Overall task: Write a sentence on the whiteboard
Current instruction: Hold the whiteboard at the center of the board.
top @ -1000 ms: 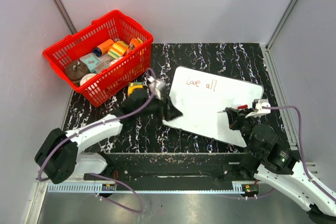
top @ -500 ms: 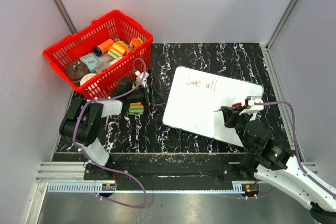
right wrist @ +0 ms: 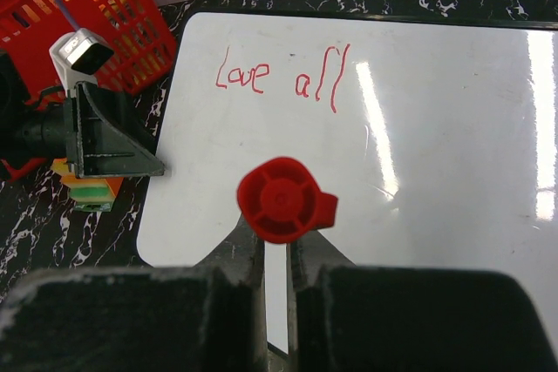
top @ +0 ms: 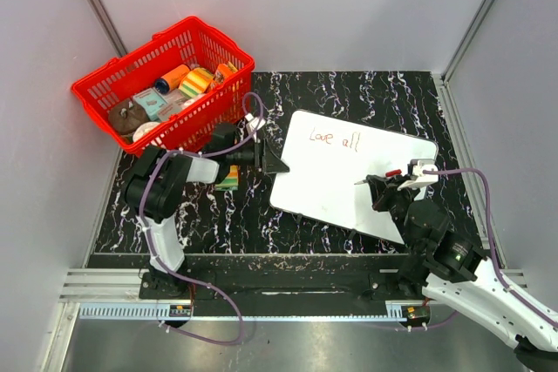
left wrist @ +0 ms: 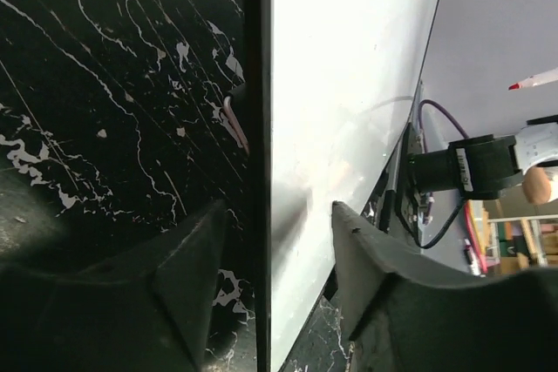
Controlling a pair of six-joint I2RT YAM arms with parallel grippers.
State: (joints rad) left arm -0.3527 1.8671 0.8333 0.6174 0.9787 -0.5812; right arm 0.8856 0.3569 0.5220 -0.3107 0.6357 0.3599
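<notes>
The whiteboard (right wrist: 436,128) has a smooth, glossy white face that mirrors the lights, edged by a thin dark rim; the table (top: 349,93) carries a black, white-veined marble-look finish. The basket (top: 196,124) is red plastic lattice, and the cap of the pen (right wrist: 283,200) is smooth red plastic. The fingers (left wrist: 174,276) of the left end effector (left wrist: 275,215) are matt black with a faintly grainy surface.
</notes>
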